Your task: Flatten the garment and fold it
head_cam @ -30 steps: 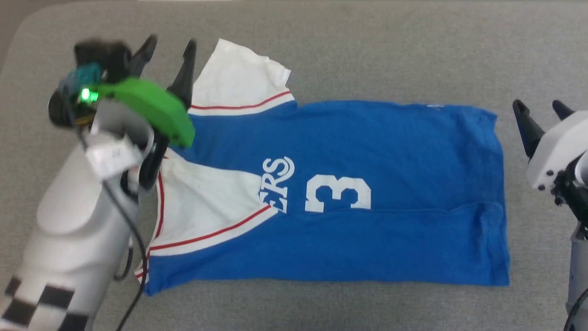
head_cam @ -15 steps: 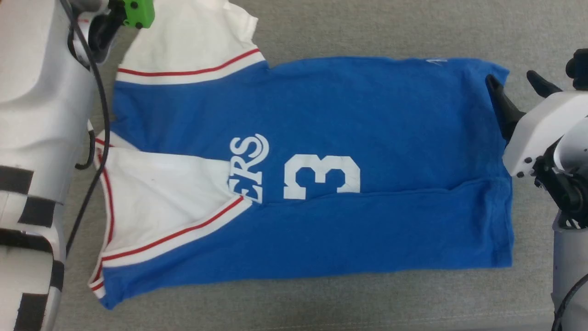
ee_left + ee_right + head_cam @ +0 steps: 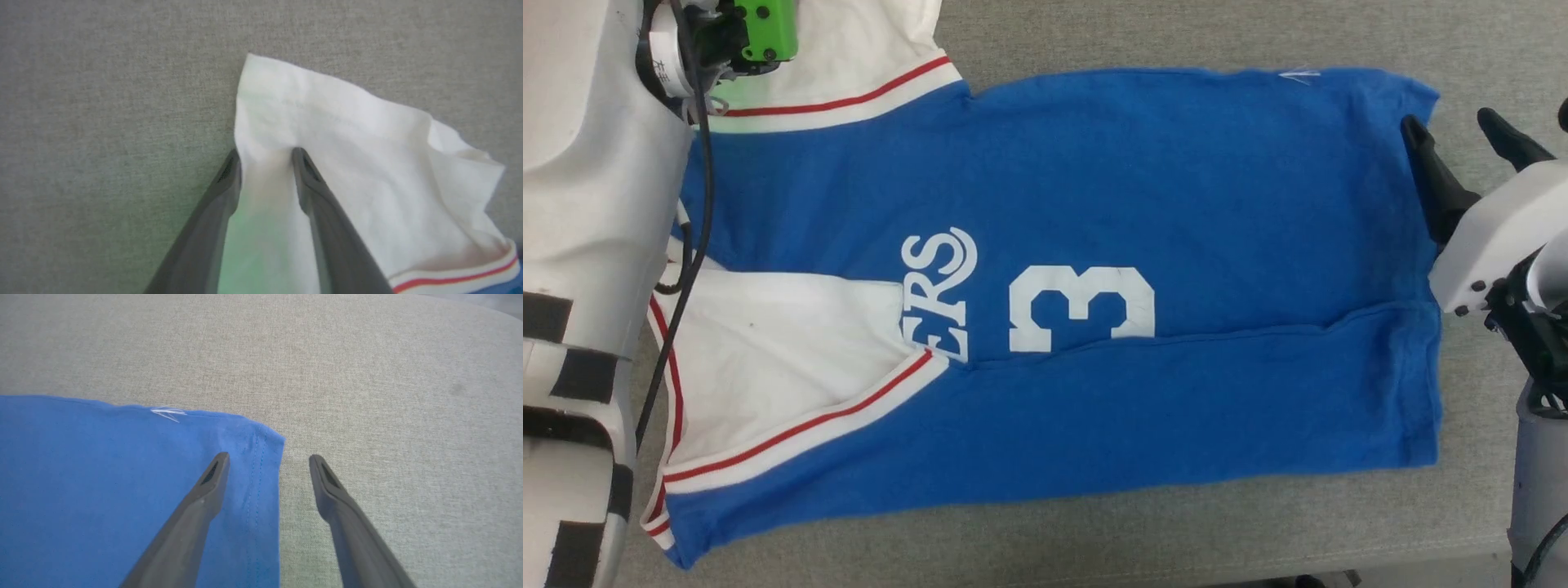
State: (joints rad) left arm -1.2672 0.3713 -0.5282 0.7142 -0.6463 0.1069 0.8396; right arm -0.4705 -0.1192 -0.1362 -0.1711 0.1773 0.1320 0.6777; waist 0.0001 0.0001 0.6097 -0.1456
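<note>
Garment (image 3: pixel 1176 204) spread on bench (image 3: pixel 367 355); left end effector (image 3: pixel 265 157) narrow astride white sleeve (image 3: pixel 347 143) edge, right end effector (image 3: pixel 267 459) wide astride hem corner (image 3: pixel 261 441). Risk: shallow bites could be lost, or one layer only lifted.

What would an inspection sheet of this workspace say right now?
Surface: grey cloth-covered table, flat.
Job's things: garment spread out, near side folded over onto the lettering; far white sleeve rumpled.
Clutter: nothing seen.
Grippers: left gripper open, fingers astride the far sleeve's edge; right gripper open, astride the hem corner.
Cables: black cable running along the left arm.
Surroundings: something dark on a pale background beyond the near table edge.
</note>
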